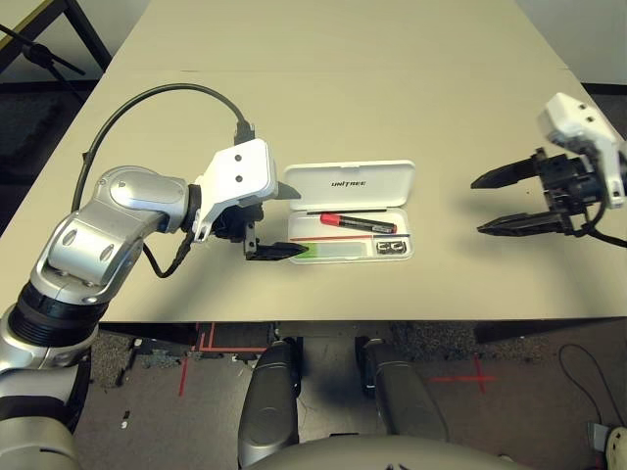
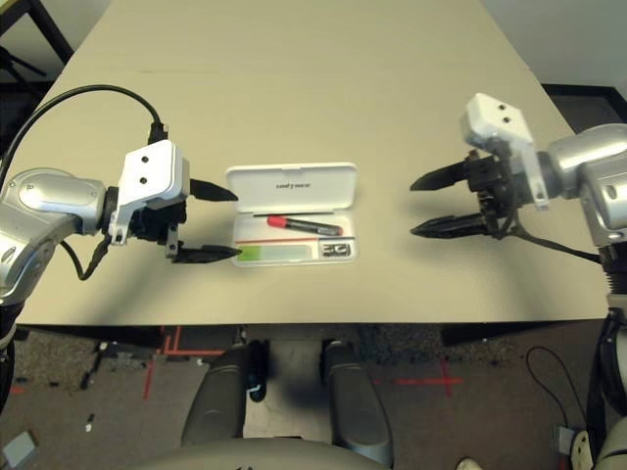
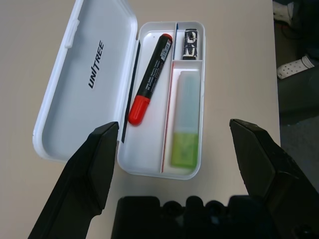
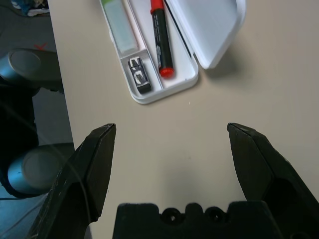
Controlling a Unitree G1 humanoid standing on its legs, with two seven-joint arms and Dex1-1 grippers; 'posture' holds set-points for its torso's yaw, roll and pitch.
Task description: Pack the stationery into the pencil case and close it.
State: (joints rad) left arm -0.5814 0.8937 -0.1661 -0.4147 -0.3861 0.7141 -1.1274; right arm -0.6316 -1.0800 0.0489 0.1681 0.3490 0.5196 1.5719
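We have the case [image 3: 142, 162] lying open on the table [image 1: 343, 108], between our two pincers, its lid [image 1: 350, 184] tipped back on the side away from us. The marker [image 3: 151, 77] lies slantwise in the long compartment, the stick [image 3: 187, 119] in the near one and the small black-and-silver piece [image 3: 190, 45] in the little one beside it, so we judge the packing done and the closing next. Our left gripper [image 2: 238, 223] stands open just beside the case's left end, and our right gripper [image 2: 412, 210] is open too, apart from its right end, gripping nothing. The case looks like thin, stiff plastic: light, smooth and likely to skid if pushed. We would steady the tray by its end walls, hook the lid's free far edge and swing it over towards us, pressing gently near the front rim, since a hard shove could strain the hinge or jolt the loose marker.
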